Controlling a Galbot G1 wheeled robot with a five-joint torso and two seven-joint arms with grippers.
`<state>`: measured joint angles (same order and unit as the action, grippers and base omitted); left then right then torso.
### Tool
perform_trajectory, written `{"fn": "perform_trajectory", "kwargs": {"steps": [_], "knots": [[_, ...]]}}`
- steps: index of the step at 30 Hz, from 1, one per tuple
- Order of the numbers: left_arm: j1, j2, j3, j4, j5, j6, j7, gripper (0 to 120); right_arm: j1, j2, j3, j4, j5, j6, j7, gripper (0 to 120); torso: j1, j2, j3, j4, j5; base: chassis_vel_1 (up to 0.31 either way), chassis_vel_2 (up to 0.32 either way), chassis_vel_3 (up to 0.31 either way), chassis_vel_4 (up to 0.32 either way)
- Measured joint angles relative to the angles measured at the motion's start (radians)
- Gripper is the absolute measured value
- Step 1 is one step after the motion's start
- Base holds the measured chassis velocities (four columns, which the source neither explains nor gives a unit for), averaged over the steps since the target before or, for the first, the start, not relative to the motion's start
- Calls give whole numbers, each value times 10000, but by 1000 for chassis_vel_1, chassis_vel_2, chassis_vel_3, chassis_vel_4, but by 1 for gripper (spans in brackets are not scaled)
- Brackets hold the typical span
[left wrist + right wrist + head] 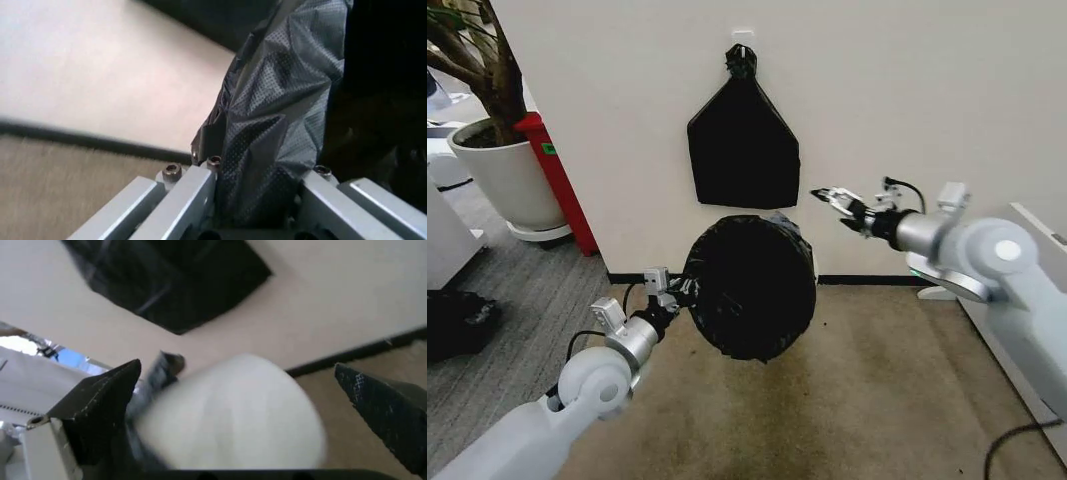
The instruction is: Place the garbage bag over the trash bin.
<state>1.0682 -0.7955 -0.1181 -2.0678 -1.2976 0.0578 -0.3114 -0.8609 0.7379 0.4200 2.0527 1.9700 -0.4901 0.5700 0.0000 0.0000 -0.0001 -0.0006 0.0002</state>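
One trash bin (233, 415) tipped sideways, garbage bag (749, 288) mouth facing robot.

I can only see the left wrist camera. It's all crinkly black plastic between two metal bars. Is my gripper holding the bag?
Observer: Yes. In the head view the left gripper is shut on the edge of the thin, crinkly black plastic garbage bag, which is spread out wide and round.
Operator: Where's the bucket?
Observer: The right wrist view shows the small round cream-white plastic trash bin, with black plastic along one side of it.
Operator: And my other hand?
Observer: The right gripper is open in the air, beside the flat black bundle hanging on the wall.
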Motion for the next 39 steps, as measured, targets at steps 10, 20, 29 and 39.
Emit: {"fn": "perform_trajectory", "kwargs": {"steps": [10,20,29,39], "knots": [[-764,-530,-149,81,-3910,893,-2434,0,-3328,1064,1294,370,-2005,114,-2461,100,0,-1,0,7,2,0,0,0,0],[-1800,-1046,-220,1046,-7312,1529,-5549,0,-5733,2093,1554,752,-4458,672,-5270,100,0,-1,1,8,-6,0,0,0,0],[-2936,-1658,15,1588,-9022,1520,-7977,0,-6575,3495,845,1725,-5356,636,-3065,100,0,-1,1,4,-4,0,0,0,0],[-3267,-1647,47,1612,-9312,1514,-8494,0,-6959,4087,409,1614,-5919,644,-2284,100,0,-1,1,6,-4,0,0,0,0]]}}
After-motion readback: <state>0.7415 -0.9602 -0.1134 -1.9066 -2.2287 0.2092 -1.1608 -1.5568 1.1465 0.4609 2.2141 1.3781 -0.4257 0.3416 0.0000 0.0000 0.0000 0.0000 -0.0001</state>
